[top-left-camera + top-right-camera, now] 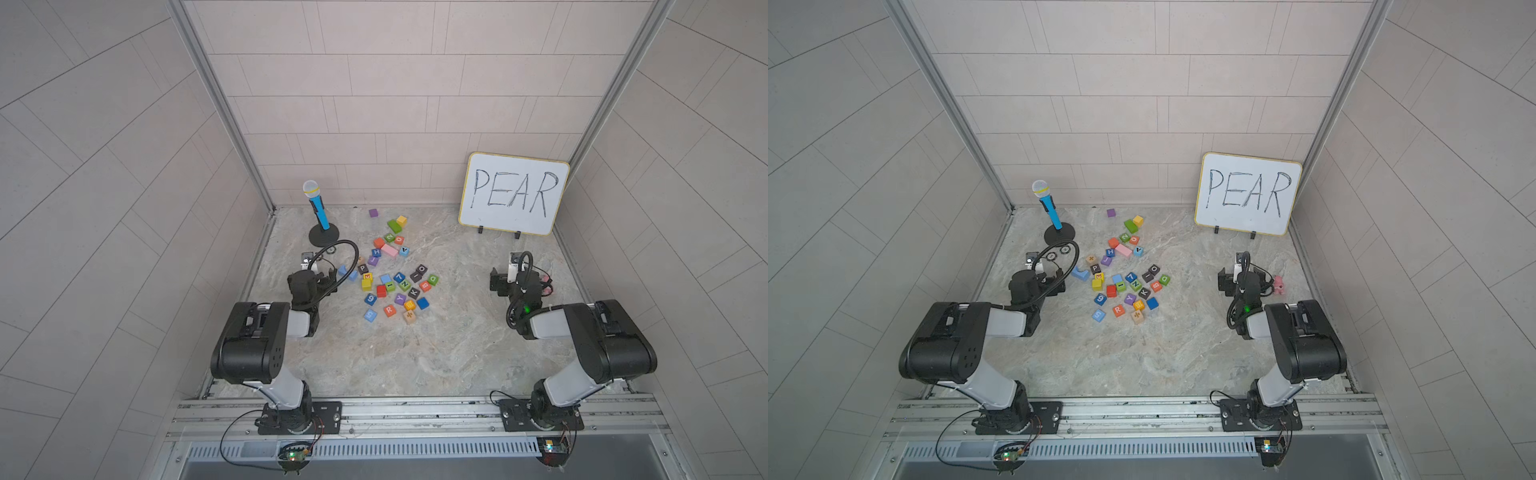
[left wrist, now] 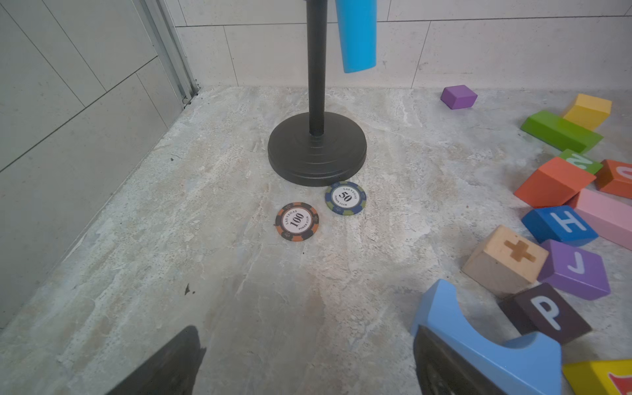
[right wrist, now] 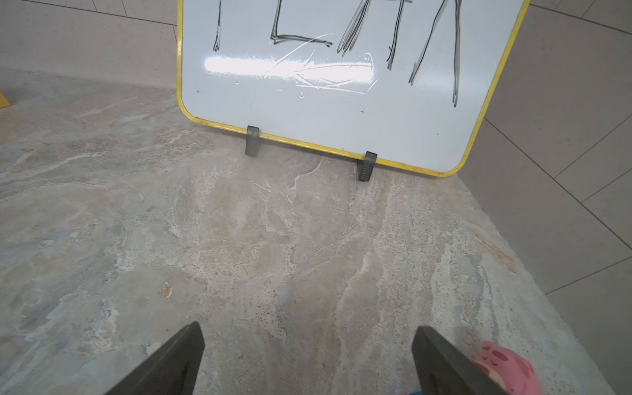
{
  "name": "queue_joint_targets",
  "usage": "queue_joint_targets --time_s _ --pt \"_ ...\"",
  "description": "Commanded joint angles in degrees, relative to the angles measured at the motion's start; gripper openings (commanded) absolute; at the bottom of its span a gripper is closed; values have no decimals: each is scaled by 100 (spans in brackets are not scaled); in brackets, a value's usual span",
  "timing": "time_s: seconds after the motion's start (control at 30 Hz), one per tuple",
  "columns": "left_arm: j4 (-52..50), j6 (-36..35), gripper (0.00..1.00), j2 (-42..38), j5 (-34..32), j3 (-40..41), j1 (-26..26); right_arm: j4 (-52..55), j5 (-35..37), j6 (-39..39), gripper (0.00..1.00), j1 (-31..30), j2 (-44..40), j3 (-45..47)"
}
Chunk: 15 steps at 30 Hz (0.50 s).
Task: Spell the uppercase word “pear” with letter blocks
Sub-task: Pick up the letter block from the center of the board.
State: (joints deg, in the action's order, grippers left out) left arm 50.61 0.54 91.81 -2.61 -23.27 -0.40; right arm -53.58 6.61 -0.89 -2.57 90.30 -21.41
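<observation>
While the left gripper and right gripper both gape wide, holding nothing, the P block, E block, A block and R block sit scattered mid-table, letters up; the left wrist view shows P close, E cropped.

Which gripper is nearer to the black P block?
Left. The left gripper is just beside the black P block; the right gripper is far off, before the whiteboard.

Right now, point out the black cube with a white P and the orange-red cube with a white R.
Black P cube (image 2: pixel 547 313): left wrist view, on its lettered top face.
Orange-red R cube (image 1: pixel 389 310): a top view, on its lettered top face.
</observation>
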Motion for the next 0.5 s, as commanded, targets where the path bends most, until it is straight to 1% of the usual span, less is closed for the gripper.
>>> queue_joint_targets --time_s 0.0,0.37,0.47 --pt "186 8 100 -111 40 50 5 -21 -6 9 100 28 -27 -21" --pt "136 26 100 -112 58 32 25 -65 -11 5 100 23 -32 5" --pt "151 78 100 -104 -64 33 27 -48 -44 -12 100 45 -31 3"
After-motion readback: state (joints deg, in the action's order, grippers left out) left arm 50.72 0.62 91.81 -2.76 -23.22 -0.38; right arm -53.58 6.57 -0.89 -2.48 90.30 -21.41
